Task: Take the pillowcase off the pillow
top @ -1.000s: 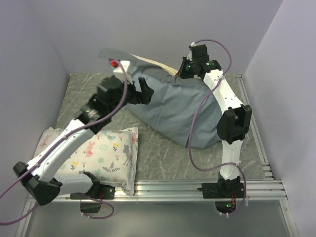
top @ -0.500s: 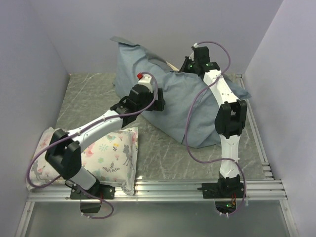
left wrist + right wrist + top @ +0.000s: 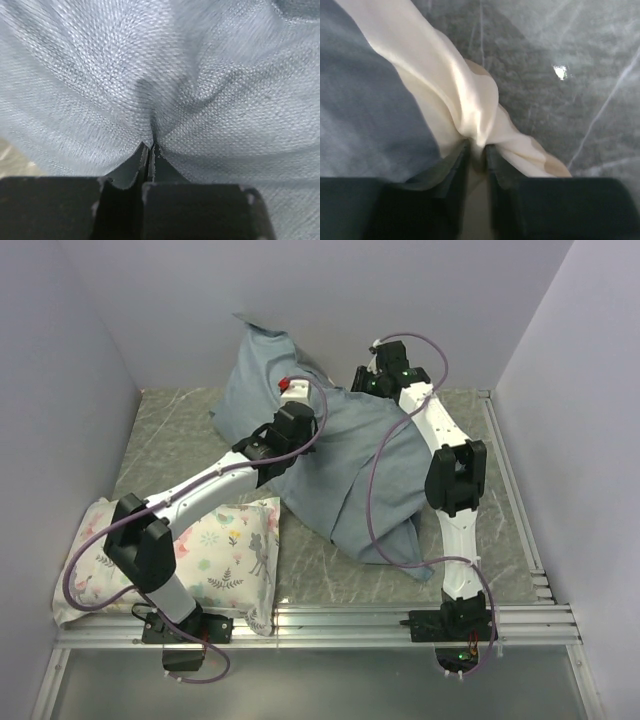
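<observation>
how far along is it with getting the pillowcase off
Done: the pillowcase is off. The pillowcase hangs limp with its plain slate side out, and no white pillow is visible inside it. In hand: the left jaws pinch a slate fold, and the right jaws hold a cream fold. Left: lay the empty pillowcase down.

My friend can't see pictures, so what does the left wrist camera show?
The left gripper has its black jaws pinched shut on a fold of the blue-grey pillowcase, which fills almost the whole picture. Wrinkles spread out from the pinch.
</observation>
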{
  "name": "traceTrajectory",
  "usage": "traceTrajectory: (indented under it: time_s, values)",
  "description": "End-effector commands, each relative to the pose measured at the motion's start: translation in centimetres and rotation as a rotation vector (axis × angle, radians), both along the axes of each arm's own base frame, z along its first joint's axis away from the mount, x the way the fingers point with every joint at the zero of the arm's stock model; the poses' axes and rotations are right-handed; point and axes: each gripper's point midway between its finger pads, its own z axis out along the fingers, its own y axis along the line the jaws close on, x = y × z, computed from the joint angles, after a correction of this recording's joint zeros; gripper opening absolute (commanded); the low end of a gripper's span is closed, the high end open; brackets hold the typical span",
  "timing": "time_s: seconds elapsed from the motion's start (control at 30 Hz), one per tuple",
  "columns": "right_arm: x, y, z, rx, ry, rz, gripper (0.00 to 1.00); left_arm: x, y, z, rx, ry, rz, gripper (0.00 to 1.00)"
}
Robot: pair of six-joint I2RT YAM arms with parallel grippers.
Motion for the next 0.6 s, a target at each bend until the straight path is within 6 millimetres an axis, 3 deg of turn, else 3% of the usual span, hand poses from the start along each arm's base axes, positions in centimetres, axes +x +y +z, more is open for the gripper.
traceTrajectory:
  time_s: [0.0,0.03,0.13,0.23,0.33,0.47,0.53,0.57]
  values:
    - [-1.4,1.0,8.7,0.019,-0.140,0.019,0.47,-1.1,0.6,6.5,-0.023,-0.099,0.056,0.00]
    - [-1.3,0.8,10.1,0.023,-0.169,0.007,0.60,-1.2,0.7,6.8,-0.022,-0.103,0.061,0.00]
    - [-1.3,0.4,15.7,0.055,-0.284,-0.031,0.77,-2.3,-0.5,8.2,-0.041,-0.122,0.035,0.00]
    - [-2.5,-0.4,20.9,0.092,-0.380,-0.073,0.83,-2.7,-1.2,8.6,-0.046,-0.128,0.027,0.00]
    - [-4.4,-1.9,25.2,0.104,-0.488,-0.134,0.84,-2.3,-1.5,7.6,-0.019,-0.110,0.029,0.00]
    - [-8.2,-4.9,28.0,0.056,-0.573,-0.236,0.84,-1.0,-1.2,6.6,-0.019,-0.089,0.038,0.00]
    - [-11.3,-5.7,27.8,0.050,-0.584,-0.255,0.84,-0.2,-0.7,6.2,-0.043,-0.071,0.029,0.01]
    - [-13.4,-6.8,26.1,0.018,-0.565,-0.287,0.84,-0.1,-0.7,6.3,-0.069,-0.064,0.015,0.03]
